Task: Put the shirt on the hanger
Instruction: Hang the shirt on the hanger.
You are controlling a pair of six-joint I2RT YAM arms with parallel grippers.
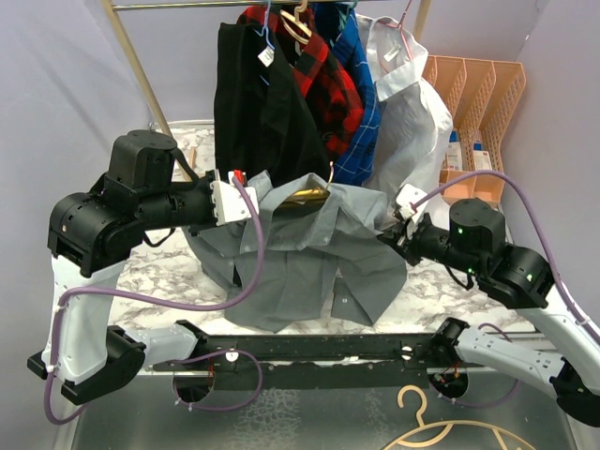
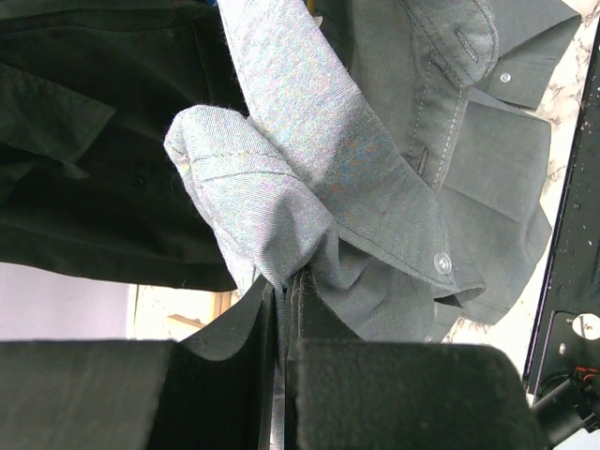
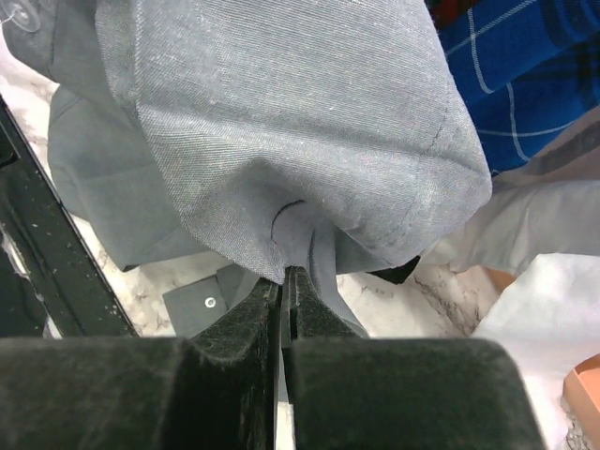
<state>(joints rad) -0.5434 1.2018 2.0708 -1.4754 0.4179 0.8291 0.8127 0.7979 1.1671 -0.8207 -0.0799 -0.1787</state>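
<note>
Left pincer [image 2: 281, 292] and right pincer [image 3: 284, 278] clamp shirt [image 1: 309, 253].

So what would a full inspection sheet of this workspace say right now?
Surface: marble-patterned table, the shirt's lower part draped over it.
Job's things: grey shirt held up between both arms; gold hanger showing at its collar opening.
Clutter: tan hanger by the arm bases.
Grippers: left gripper and right gripper, jaws shut on shirt fabric.
Cables: purple cable hanging across the shirt's front.
Surroundings: clothes rack with black garment, red plaid, blue plaid, white shirt; orange file organiser at right.
</note>
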